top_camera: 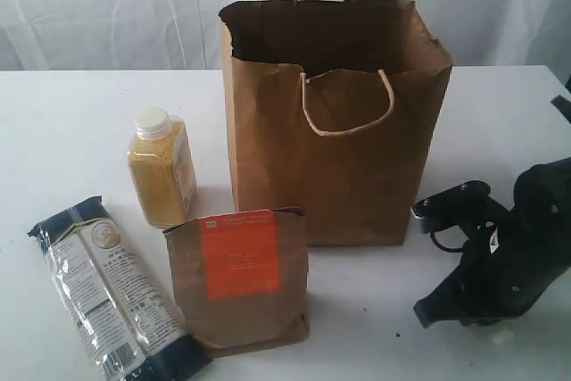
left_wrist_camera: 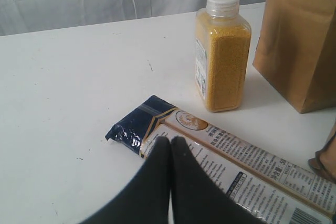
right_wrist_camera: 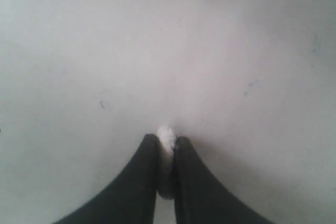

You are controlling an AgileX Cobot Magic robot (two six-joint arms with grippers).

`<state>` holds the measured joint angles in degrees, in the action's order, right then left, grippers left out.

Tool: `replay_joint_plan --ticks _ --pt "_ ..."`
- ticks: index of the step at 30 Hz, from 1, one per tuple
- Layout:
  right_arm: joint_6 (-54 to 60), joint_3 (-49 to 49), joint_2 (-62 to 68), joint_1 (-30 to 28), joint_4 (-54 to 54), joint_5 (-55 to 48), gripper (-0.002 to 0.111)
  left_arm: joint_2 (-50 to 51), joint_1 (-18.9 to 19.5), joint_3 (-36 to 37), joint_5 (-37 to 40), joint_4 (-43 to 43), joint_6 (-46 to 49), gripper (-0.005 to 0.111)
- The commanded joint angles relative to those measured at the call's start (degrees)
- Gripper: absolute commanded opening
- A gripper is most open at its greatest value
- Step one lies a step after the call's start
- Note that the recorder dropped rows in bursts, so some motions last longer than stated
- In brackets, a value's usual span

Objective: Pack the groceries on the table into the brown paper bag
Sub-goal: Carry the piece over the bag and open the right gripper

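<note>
Noodles come first: the long clear-and-navy noodle packet point(top_camera: 111, 296) lies flat and slantwise at the near left of the table point(top_camera: 53, 131), one navy end toward us and the other toward the bottle. Facing the packet from off to the near left is the raised left gripper point(left_wrist_camera: 170, 141), its two black fingers pressed together with nothing between them. The tips do not touch the wrapper. Just right of the packet stands the brown orange-labelled pouch point(top_camera: 239, 278), upright, label facing us, in front of the bag. At the near right the dark right arm point(top_camera: 508, 256) bends low over bare tabletop. Its wrist view shows the right gripper point(right_wrist_camera: 167, 140) drawn nearly together, the tips pinching a small white thing point(right_wrist_camera: 166, 134) — too blurred for us to say what it is. Farther back the yellow-grain bottle point(top_camera: 161, 167) stands upright with its white cap point(top_camera: 152, 120) on, near the bag's left wall but apart from it. Farthest of all is the brown paper bag point(top_camera: 339, 149), upright mid-table with its mouth open and one white cord handle point(top_camera: 350, 132) hanging down the front face — what lies inside we cannot see. Behind the table hangs a pale curtain point(top_camera: 89, 6).
</note>
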<state>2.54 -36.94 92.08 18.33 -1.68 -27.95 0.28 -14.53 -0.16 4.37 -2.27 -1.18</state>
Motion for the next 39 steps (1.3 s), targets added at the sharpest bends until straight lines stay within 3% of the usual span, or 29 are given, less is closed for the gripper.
replay_joint_plan --ticks 1,12,19,27,32,39 --pt "-1.4 0.4 -6.7 -0.7 -0.7 -2.5 0.0 -0.3 -0.2 0.2 0.0 -0.2 -0.1 0.0" --pt "-1.4 0.2 -27.7 -0.7 -0.7 -4.6 0.0 -0.3 -0.2 0.2 0.0 -0.2 -0.1 0.0" --pt "-1.3 -6.6 -36.1 -0.7 -0.7 -4.2 0.0 -0.3 -0.2 0.2 0.0 -0.2 -0.1 0.0" --pt "-0.8 -19.5 -35.9 0.2 -0.7 -4.8 0.0 -0.3 -0.2 0.2 0.0 -0.2 -0.1 0.0" --pt "1.1 -26.5 -32.2 3.8 -0.5 -7.4 0.0 -0.3 -0.2 0.2 0.0 -0.2 -0.1 0.0" --pt "1.3 -31.3 -23.9 6.9 -0.5 -9.2 0.0 -0.3 -0.2 0.2 0.0 -0.2 -0.1 0.0"
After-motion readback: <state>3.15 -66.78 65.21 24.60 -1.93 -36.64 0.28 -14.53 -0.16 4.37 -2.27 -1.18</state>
